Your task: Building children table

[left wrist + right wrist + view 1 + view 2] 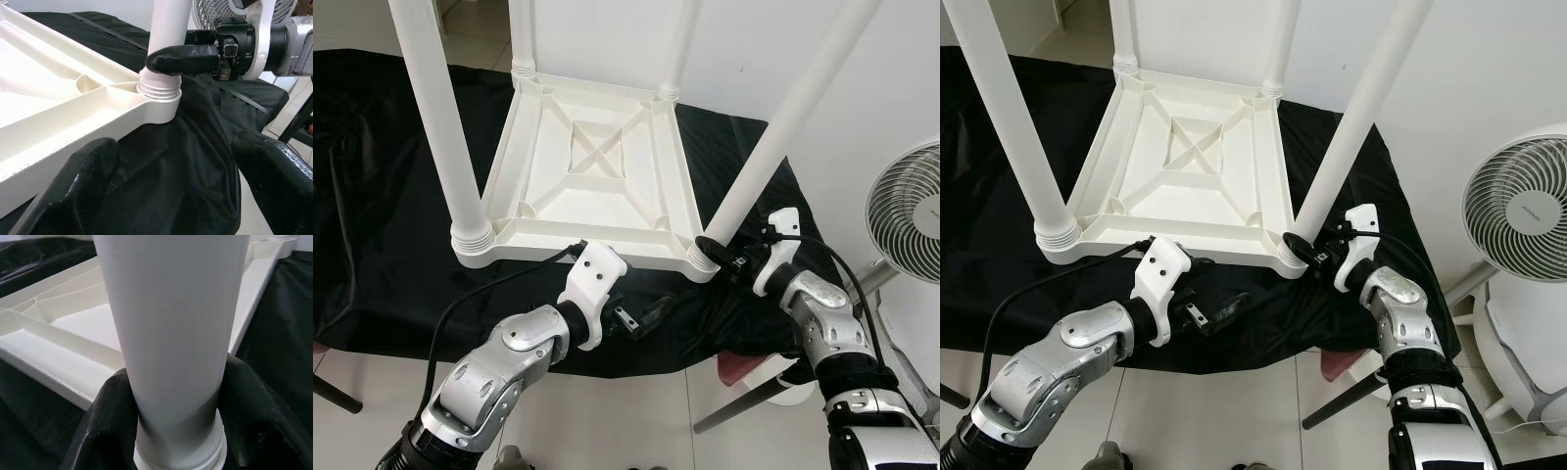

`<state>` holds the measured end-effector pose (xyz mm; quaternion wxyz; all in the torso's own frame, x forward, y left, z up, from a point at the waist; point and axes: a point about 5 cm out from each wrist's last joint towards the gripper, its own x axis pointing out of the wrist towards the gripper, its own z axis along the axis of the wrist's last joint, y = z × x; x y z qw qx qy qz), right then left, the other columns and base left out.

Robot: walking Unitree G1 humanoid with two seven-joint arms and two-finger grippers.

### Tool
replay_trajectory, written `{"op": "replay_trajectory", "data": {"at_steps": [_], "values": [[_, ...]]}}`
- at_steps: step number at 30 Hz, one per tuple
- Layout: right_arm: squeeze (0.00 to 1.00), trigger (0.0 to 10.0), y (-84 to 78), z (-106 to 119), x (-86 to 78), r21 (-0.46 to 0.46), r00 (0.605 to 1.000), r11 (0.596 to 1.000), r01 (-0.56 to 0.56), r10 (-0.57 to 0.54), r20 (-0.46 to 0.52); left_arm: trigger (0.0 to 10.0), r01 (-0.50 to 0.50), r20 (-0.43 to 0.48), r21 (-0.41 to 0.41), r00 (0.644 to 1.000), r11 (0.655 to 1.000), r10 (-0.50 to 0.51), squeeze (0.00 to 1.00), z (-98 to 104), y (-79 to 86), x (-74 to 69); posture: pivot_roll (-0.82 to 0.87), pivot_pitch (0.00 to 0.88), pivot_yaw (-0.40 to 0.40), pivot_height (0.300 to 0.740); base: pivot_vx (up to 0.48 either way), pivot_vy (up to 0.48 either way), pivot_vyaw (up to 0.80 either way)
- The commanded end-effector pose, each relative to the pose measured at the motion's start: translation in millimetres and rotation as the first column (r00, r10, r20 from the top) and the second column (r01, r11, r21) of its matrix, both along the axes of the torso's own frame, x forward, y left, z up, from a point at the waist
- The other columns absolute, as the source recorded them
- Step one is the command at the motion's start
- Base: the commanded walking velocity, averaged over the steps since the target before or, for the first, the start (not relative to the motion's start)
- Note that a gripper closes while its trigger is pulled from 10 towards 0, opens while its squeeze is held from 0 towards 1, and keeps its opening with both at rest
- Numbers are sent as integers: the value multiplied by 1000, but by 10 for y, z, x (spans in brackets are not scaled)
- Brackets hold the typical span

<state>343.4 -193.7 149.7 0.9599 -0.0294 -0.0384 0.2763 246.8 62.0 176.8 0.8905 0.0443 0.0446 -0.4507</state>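
Right end effector (pixel 712 251) clasping table leg (pixel 781 129), leg tops cropped

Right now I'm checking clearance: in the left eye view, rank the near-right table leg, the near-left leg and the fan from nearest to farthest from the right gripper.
1. Near-right table leg, clamped at its base by the right gripper.
2. Fan, to the robot's right.
3. Near-left leg, across the upturned tabletop.

Both head views look forward and down from above onto the upturned white table (pixel 592 171) on a black cloth (pixel 382 225), sharing nearly the whole scene. The left wrist view sits low beside the table's near edge, facing the corner leg (pixel 168 29). The right wrist view presses very close to that same leg (pixel 173 323)
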Motion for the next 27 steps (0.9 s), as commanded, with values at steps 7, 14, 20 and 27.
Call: {"op": "replay_trajectory", "data": {"at_steps": [7, 14, 20, 27], "values": [[0, 0, -43, -147, -64, 69, 957, 954, 291, -288, -44, 10000, 54, -11, -7, 998, 999, -54, 0, 4, -43, -51, 118, 137, -113, 740, 0, 0, 0], [0, 0, 55, -190, -139, 105, 815, 809, 579, -572, -90, 10000, 59, -14, -9, 998, 998, -59, 0, -4, -57, -56, 113, 130, -120, 740, 0, 0, 0], [0, 0, 312, -182, -206, 99, 689, 682, 725, -716, -111, 10000, 62, -14, -12, 998, 998, -62, 0, -10, -71, -55, 112, 123, -128, 740, 0, 0, 0], [0, 0, 464, -171, -230, 92, 711, 706, 702, -692, -125, 10000, 64, -10, -13, 998, 998, -64, 0, -11, -84, -47, 114, 110, -135, 740, 0, 0, 0]]}}
